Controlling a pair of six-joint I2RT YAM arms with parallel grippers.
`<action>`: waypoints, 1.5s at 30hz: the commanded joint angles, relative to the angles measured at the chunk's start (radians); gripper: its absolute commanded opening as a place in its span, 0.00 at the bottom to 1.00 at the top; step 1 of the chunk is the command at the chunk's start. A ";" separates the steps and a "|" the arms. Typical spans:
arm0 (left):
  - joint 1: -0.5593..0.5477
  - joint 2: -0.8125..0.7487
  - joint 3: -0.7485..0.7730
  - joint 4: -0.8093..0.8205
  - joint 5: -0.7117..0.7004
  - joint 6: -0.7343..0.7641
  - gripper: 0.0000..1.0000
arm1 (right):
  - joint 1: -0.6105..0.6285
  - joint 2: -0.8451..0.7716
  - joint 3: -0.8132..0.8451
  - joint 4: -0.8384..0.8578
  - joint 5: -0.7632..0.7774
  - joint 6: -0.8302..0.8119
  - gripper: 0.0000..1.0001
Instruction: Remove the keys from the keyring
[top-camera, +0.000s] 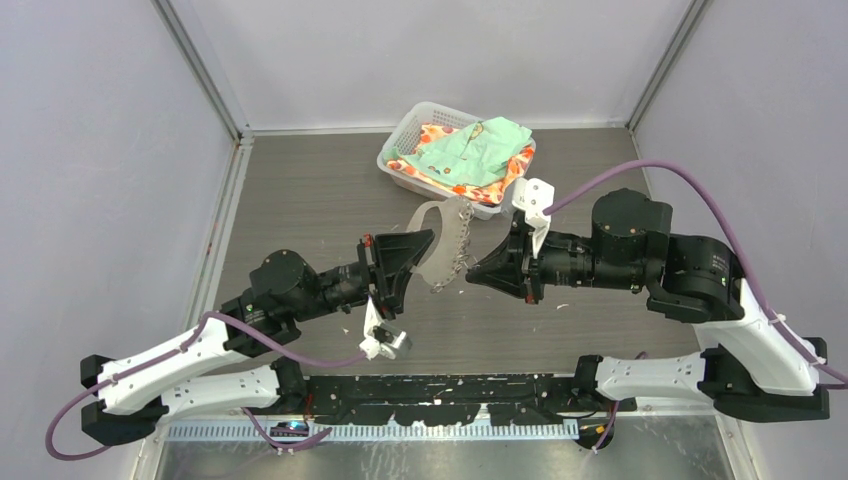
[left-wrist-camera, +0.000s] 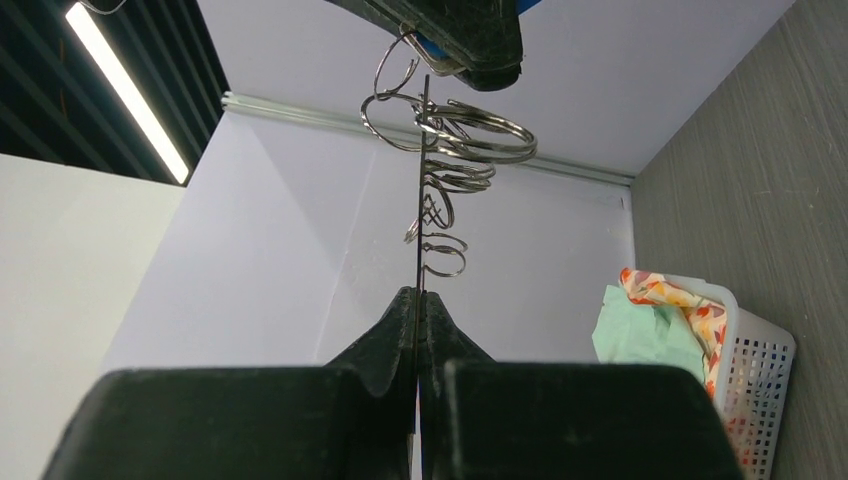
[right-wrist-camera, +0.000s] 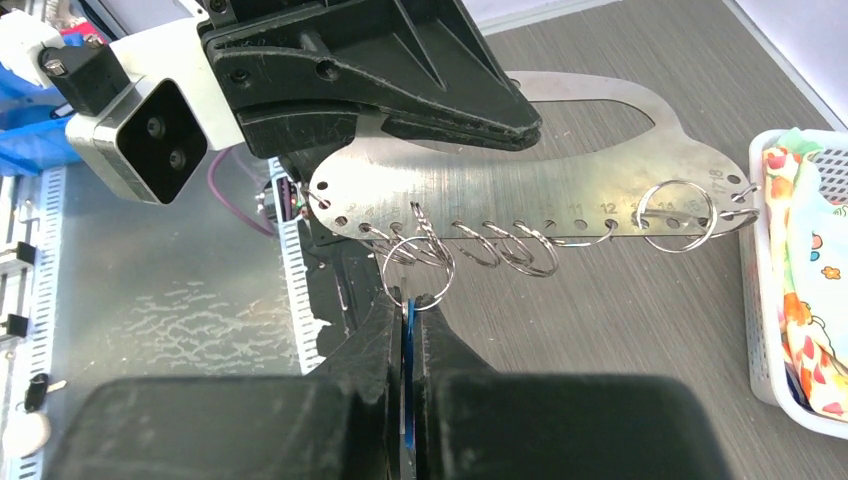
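The keyring (right-wrist-camera: 560, 190) is a flat silvery plate with an oval cut-out and a row of numbered holes carrying several split rings (right-wrist-camera: 520, 248). It is held above the table (top-camera: 440, 235). My left gripper (top-camera: 425, 245) is shut on the plate's edge, which shows edge-on as a thin line (left-wrist-camera: 421, 180) between its tips (left-wrist-camera: 418, 300). My right gripper (top-camera: 472, 275) is shut on the blue-headed key (right-wrist-camera: 408, 340), seen edge-on between its pads and hanging from one ring (right-wrist-camera: 418, 270) at the plate's near end. I see no other keys.
A white mesh basket (top-camera: 420, 135) with green and orange patterned cloths (top-camera: 475, 150) stands at the back of the table, just beyond the keyring. It also shows at the right in both wrist views (right-wrist-camera: 760, 290) (left-wrist-camera: 760, 370). White walls close in the sides.
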 joint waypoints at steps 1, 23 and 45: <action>0.000 -0.024 0.047 0.020 -0.008 0.017 0.00 | 0.000 0.011 0.058 -0.052 0.004 -0.034 0.01; 0.000 -0.014 0.165 -0.153 0.064 -0.036 0.00 | 0.000 0.006 0.130 -0.076 -0.113 -0.054 0.01; 0.024 0.047 0.250 -0.373 0.090 -0.264 0.00 | 0.000 0.043 0.118 -0.117 -0.126 -0.061 0.01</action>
